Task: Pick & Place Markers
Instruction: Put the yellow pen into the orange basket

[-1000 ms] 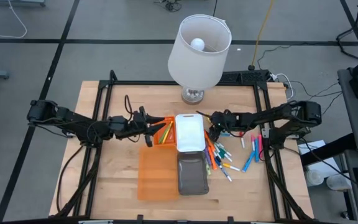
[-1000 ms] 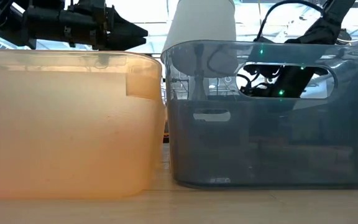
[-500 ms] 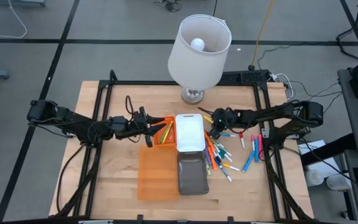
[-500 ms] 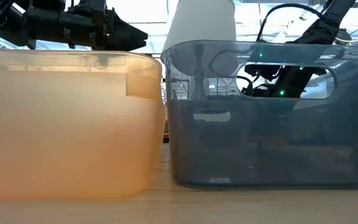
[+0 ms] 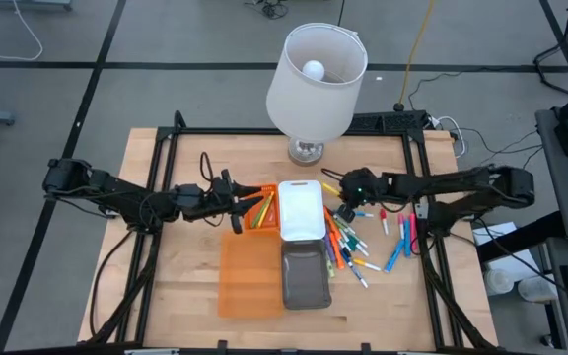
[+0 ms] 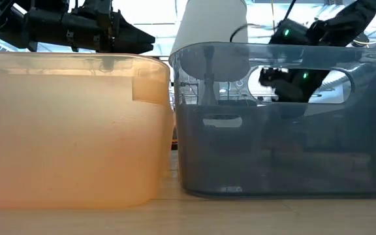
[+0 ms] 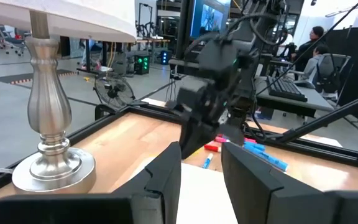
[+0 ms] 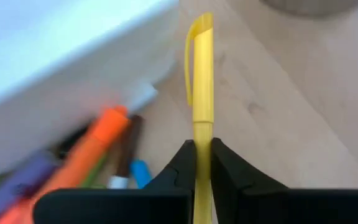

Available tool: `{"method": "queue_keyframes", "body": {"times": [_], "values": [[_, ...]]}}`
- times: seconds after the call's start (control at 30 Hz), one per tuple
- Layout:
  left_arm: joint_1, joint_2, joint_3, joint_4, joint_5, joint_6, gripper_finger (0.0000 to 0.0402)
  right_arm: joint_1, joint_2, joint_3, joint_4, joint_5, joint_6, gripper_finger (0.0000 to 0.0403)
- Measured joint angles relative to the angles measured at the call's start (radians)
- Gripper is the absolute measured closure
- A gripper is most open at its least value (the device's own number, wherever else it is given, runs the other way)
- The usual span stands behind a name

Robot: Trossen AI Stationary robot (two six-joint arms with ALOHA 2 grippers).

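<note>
Many coloured markers (image 5: 351, 242) lie loose on the wooden table, right of the white tray (image 5: 302, 209). My right gripper (image 5: 344, 197) hovers over the far end of that pile, shut on a yellow marker (image 8: 202, 74), which also shows in the high view (image 5: 329, 187). My left gripper (image 5: 240, 202) stands open with nothing between its fingers (image 7: 166, 177). It is level over a small orange tray (image 5: 256, 209) that holds a few markers. My right gripper pinches the yellow marker's barrel (image 8: 202, 134) between its two fingers. The marker lies along the fingers, its clipped cap end (image 8: 201, 28) sticking out ahead of them toward the white tray. The fingers come from the table's right, slanting down. The marker is held above the table.
A lamp (image 5: 314, 79) stands at the table's far middle. A grey tray (image 5: 306, 276) and a larger orange tray (image 5: 249, 276) sit near the front edge. More markers (image 5: 402, 232) lie farther right. Beyond the table, a person sits at a desk (image 7: 316, 43).
My right gripper has shut on the yellow marker in the pile. It has then risen with it and drawn a little toward the table's far right. The marker has come up off the table.
</note>
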Motion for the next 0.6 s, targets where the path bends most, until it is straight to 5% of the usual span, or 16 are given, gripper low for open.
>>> {"method": "queue_keyframes", "body": {"times": [0.33,0.6], "values": [[0.0,0.0,0.0,-0.004,0.0,0.0,0.0284,0.108,-0.174,0.002,0.02,0.112,-0.001,0.0389],[0.001,0.0,0.0,-0.004,0.0,-0.001,0.0284,0.17,-0.193,0.002,0.172,0.11,-0.066,0.0388]]}}
